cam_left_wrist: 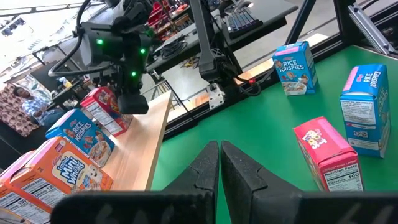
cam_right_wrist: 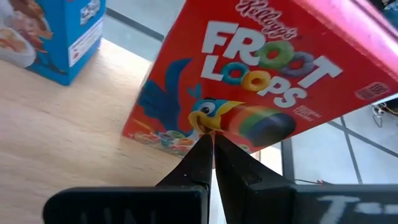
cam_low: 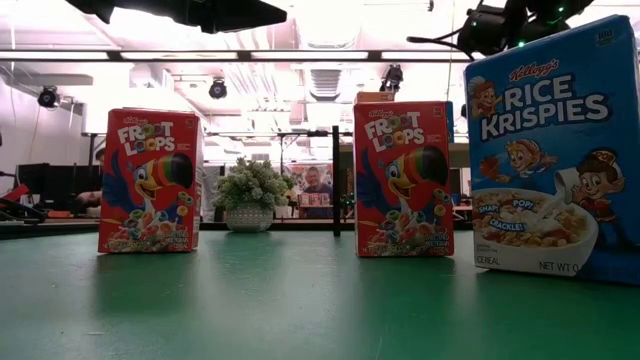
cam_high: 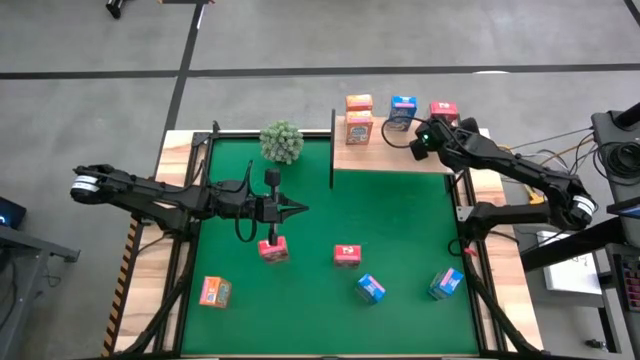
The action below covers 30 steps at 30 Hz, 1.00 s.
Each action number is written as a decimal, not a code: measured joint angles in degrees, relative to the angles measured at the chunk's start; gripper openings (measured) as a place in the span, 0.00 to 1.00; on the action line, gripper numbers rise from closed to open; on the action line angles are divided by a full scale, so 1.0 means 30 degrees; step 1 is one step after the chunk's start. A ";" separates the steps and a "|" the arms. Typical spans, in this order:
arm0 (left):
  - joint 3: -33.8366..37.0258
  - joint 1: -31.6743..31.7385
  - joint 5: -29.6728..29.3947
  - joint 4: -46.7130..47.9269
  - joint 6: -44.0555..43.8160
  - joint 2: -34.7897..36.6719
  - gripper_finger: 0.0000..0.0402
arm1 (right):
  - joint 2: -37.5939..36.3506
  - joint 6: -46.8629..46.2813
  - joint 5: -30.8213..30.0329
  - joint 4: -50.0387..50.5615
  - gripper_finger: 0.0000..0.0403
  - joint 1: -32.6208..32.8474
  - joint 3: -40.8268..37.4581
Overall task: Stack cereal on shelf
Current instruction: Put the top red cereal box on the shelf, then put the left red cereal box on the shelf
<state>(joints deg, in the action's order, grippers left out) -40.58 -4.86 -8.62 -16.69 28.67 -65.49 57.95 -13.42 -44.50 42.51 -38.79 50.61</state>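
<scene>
The shelf [cam_high: 400, 155], a light wooden board, lies at the mat's far right. Two orange cereal boxes [cam_high: 358, 117], a blue one [cam_high: 403, 108] and a red one [cam_high: 443, 112] stand on it. My right gripper [cam_right_wrist: 209, 138] is shut over the shelf, its tips right in front of the red box's printed face [cam_right_wrist: 249, 93]. My left gripper [cam_high: 300, 209] hovers shut above the mat's middle left, holding nothing. Two red boxes [cam_high: 273, 249] [cam_high: 347, 256], two blue boxes [cam_high: 370, 289] [cam_high: 446, 284] and one orange box [cam_high: 215, 292] stand on the green mat. My right gripper's shut fingertips [cam_right_wrist: 205, 143] stand close against the red box's front face, low on it. They come at it slanting down from the mat's side. I cannot tell whether they touch the box, which stands on the shelf.
A round green plant [cam_high: 282, 142] sits at the mat's far edge, left of the shelf. A thin black post [cam_high: 332, 150] rises at the shelf's left end. Open green mat [cam_high: 400, 215] lies between the shelf and the loose boxes.
</scene>
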 joint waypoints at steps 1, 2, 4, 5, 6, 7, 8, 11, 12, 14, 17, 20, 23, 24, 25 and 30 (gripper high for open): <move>0.0000 0.0000 -0.0001 0.0000 0.0000 0.0000 0.00 | 0.0025 -0.0002 0.0187 0.0006 0.02 0.0000 0.0000; 0.0000 0.0000 -0.0005 0.0000 0.0000 0.0000 0.00 | 0.0037 -0.0004 0.0338 0.0006 0.02 0.0000 0.0000; 0.0000 0.0000 -0.0007 0.0000 0.0000 0.0000 0.00 | 0.0037 0.0020 0.0376 0.0003 0.02 0.0000 0.0000; 0.0000 0.0000 -0.0001 0.0001 -0.0005 0.0000 0.00 | 0.0029 0.0065 0.0357 -0.0002 0.02 0.0000 0.0000; 0.0000 0.0000 -0.0002 0.0002 -0.0004 0.0000 0.00 | 0.0008 0.0122 0.0338 -0.0002 0.02 -0.0008 0.0000; 0.0000 0.0000 -0.0005 0.0007 -0.0006 0.0000 0.00 | -0.0014 0.0160 0.0338 -0.0009 0.02 -0.0022 0.0000; 0.0000 0.0000 0.0000 0.0002 -0.0002 0.0000 0.00 | -0.0028 0.0177 0.0331 -0.0065 0.02 -0.0022 0.0000; 0.0000 0.0000 -0.0004 0.0007 -0.0004 0.0000 0.00 | 0.0017 0.0382 0.0319 -0.0711 0.02 -0.0022 0.0000; 0.0000 0.0000 -0.0001 0.0001 -0.0001 0.0000 0.00 | 0.0091 0.0616 0.0320 -0.0970 0.02 -0.0063 0.0000; 0.0000 0.0000 -0.0005 0.0007 -0.0005 0.0000 0.00 | 0.0210 0.1118 0.0337 -0.1585 0.02 -0.0235 0.0000; 0.0000 0.0000 -0.0007 0.0007 -0.0007 0.0000 0.00 | 0.0399 0.1450 0.0317 -0.1838 0.02 -0.0559 0.0070; 0.0000 0.0000 0.0000 0.0007 -0.0035 0.0000 0.00 | 0.0496 0.1549 0.0318 -0.1762 0.02 -0.0686 0.0131; 0.0000 0.0000 -0.0007 0.0015 -0.0066 0.0000 0.00 | 0.0474 0.1582 0.0325 -0.1205 0.02 -0.0678 0.0138; 0.0000 0.0000 -0.0006 0.0015 -0.0073 0.0000 0.00 | 0.0467 0.1455 0.0324 -0.1020 0.02 -0.0678 0.0138; 0.0000 0.0000 0.0000 0.0017 -0.0073 0.0000 0.00 | 0.0460 0.1366 0.0317 -0.0981 0.02 -0.0678 0.0138; 0.0000 0.0000 -0.0001 0.0015 -0.0073 0.0000 0.00 | 0.0460 0.1204 0.0439 -0.0991 0.02 -0.0659 0.0138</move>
<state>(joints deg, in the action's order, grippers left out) -40.58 -4.86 -8.63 -16.64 28.45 -65.49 59.33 -9.81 -43.18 39.53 -40.76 51.03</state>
